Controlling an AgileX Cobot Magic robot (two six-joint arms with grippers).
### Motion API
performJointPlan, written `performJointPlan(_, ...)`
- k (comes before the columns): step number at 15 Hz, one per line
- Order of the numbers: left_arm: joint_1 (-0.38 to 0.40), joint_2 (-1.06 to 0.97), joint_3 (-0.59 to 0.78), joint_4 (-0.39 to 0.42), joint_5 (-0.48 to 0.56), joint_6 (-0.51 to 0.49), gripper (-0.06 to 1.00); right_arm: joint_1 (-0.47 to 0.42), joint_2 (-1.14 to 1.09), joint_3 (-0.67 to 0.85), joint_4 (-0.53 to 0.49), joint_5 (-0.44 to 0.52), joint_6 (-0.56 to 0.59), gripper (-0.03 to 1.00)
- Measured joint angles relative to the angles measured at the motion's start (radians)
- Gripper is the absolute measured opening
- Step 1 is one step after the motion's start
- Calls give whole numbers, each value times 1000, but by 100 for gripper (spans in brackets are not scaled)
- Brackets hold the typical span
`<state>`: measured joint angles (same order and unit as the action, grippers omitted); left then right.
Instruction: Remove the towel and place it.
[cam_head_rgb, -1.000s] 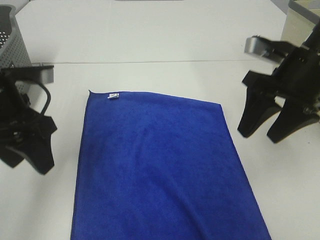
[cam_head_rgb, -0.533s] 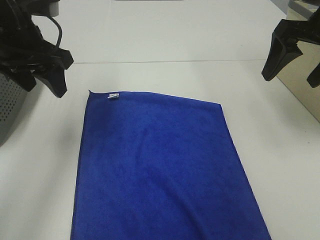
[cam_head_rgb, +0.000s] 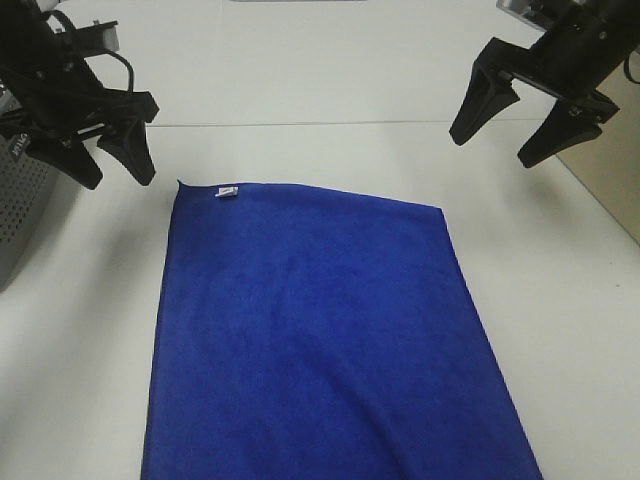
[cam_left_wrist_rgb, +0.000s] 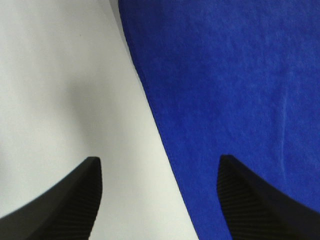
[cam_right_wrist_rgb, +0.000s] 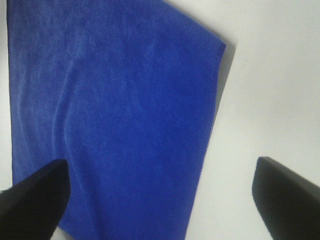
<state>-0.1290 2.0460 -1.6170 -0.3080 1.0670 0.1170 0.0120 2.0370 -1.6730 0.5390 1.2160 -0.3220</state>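
The royal-blue towel (cam_head_rgb: 320, 330) lies flat on the white table, a small white tag (cam_head_rgb: 227, 192) at its far left corner. My left gripper (cam_head_rgb: 112, 168) is open and empty, hovering just left of that far left corner; in the left wrist view the towel's edge (cam_left_wrist_rgb: 225, 90) runs between the open fingertips (cam_left_wrist_rgb: 80, 195). My right gripper (cam_head_rgb: 495, 138) is open and empty, above the table beyond the towel's far right corner. The right wrist view shows the towel (cam_right_wrist_rgb: 115, 120) and that corner below the spread fingers (cam_right_wrist_rgb: 35, 200).
A grey perforated basket (cam_head_rgb: 20, 200) stands at the left edge behind the left arm. A beige box (cam_head_rgb: 605, 170) sits at the right edge. A seam (cam_head_rgb: 320, 124) crosses the white table (cam_head_rgb: 560, 330) beyond the towel.
Both arms rose from beside the towel and then came back down toward its far corners; the left gripper now sits by the tagged corner, the right one moved left. The towel has not moved.
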Motion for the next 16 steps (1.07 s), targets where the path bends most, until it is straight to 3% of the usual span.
performJointPlan(7,59,239,-186,-73,-29,61,63,-62,282,-278,44,0,-6,95)
performJointPlan(11,59,377,-348,-120,-29,60,63,-59,356,-283,42,1,0,95)
performJointPlan(16,59,429,-370,-125,-41,60,63,-56,395,-286,28,1,2,95)
